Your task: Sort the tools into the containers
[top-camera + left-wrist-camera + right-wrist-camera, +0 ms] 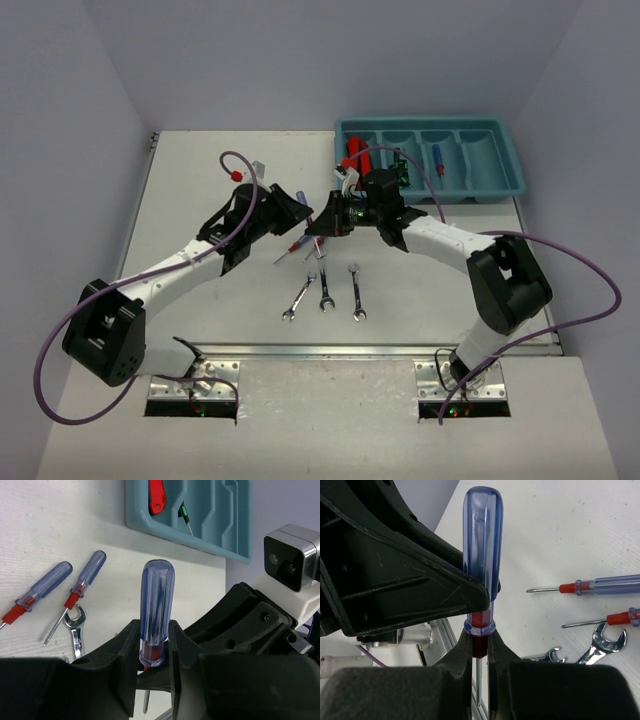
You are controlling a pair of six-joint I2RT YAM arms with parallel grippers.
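My left gripper [151, 628] and my right gripper [479, 641] meet nose to nose over the table's middle, left [303, 213] and right [333, 218]. Both are shut on one blue-handled screwdriver [157, 597]. The left jaws clamp its clear blue handle. The right jaws pinch the red collar just below the handle [482, 555], with the shaft pointing down between them. Two more blue-handled screwdrivers [42, 587] [85, 577] lie on the table. Three silver wrenches [325, 290] lie side by side nearer the front. The teal tray [500, 130] stands at the back right.
The tray holds red folding knives [357, 155] in its left compartment, a green screwdriver [400, 170] in the second and a blue screwdriver [438, 160] in the third. The loose screwdrivers [300, 243] lie just under the two grippers.
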